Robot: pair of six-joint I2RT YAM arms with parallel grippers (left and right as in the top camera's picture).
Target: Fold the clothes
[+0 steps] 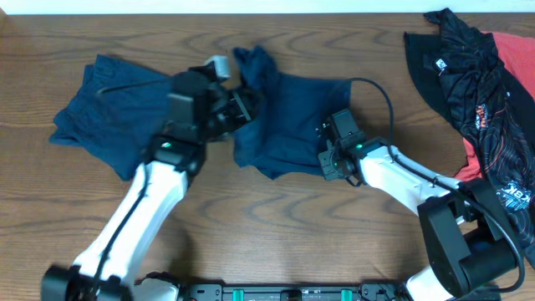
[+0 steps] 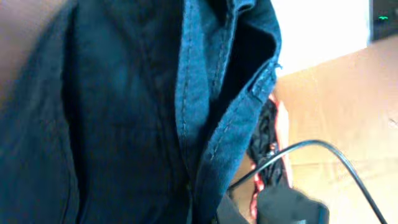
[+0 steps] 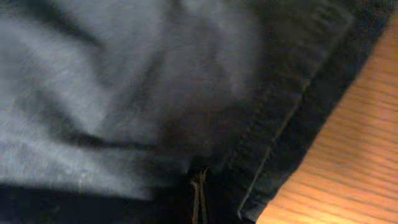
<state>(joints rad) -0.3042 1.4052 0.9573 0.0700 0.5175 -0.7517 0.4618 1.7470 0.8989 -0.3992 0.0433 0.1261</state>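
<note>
The dark navy-blue cloth shorts [image 1: 288, 117] are lying crumpled on the brown wooden desk [image 1: 276, 242] between the 2 sets of fingers, and both arms are working at opposite edges of them, probably so the cloth can be drawn flat before any fold. The left fingers [image 1: 242, 102] are closed on the edge nearest them, holding a corner up in a peak well above the desk. The left wrist view is showing mostly a stitched hem hanging close, and those fingers are together. The right fingers [image 1: 326, 160] are sitting at the opposite lower edge. In the right wrist view they are appearing as a thin closed seam with cloth gathered over it, so they seem to be clamped on the hem. A second, similar navy pair [image 1: 104, 104] is resting outside the left fingers, and a black-and-red printed garment [image 1: 472, 75] is waiting well beyond the right fingers.
</note>
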